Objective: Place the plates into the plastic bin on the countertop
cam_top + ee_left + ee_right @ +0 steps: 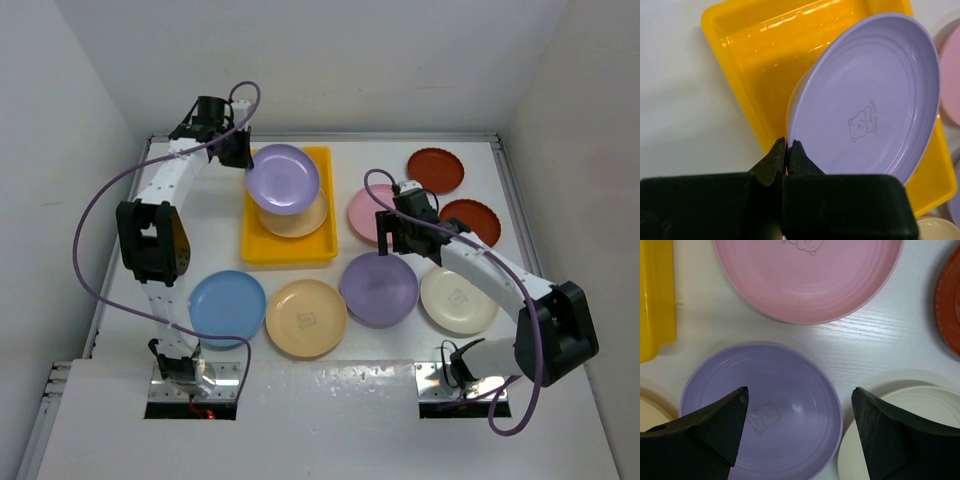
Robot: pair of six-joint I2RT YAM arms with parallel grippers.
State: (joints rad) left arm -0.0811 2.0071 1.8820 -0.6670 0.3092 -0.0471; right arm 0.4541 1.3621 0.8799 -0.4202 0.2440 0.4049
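My left gripper is shut on the rim of a lilac plate. It holds the plate tilted above the yellow plastic bin, over a tan plate that lies in the bin. In the left wrist view the fingertips pinch the plate's edge over the bin. My right gripper is open and empty. It hovers above a second lilac plate, which shows between its jaws in the right wrist view.
On the countertop lie a pink plate, two dark red plates, a cream plate, a tan-yellow plate and a blue plate. White walls enclose the sides and back.
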